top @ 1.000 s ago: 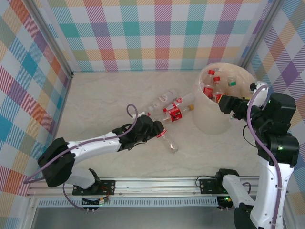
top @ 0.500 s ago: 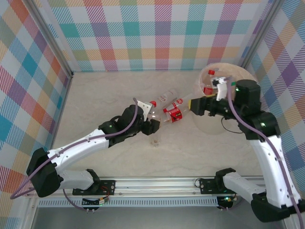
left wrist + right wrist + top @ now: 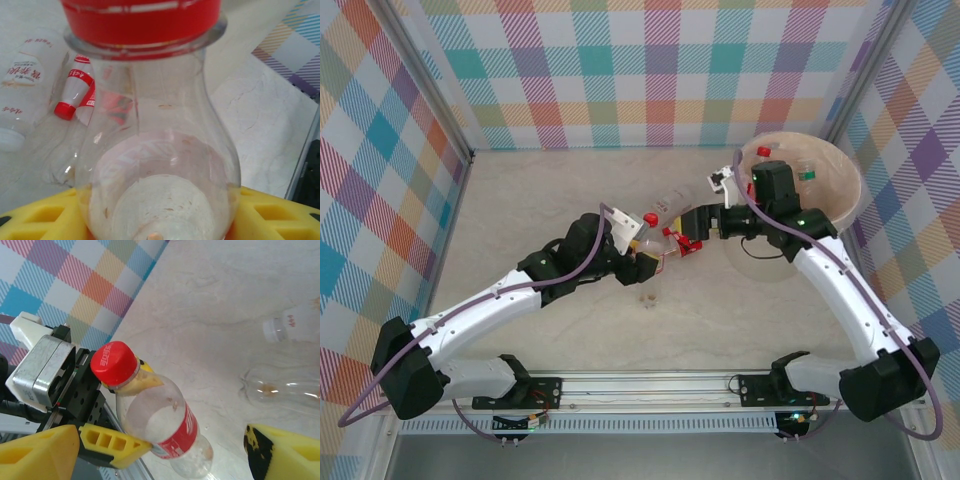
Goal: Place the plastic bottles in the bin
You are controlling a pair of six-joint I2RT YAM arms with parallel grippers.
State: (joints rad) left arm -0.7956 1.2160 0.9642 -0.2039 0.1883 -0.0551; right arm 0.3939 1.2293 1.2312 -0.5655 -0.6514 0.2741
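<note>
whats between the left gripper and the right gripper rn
The red-capped bottle that the left gripper holds; the right wrist view shows it between the right gripper's open fingers.

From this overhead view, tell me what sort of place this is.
Probably a robot test booth: checked backdrop walls, two arms bolted to a metal rail, and bottles beside a bin.

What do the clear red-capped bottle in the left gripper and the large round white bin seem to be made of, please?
The clear red-capped bottle: thin glossy transparent plastic, seemingly; the table shows through. The large round white bin: probably matte translucent plastic, milky-looking.
</note>
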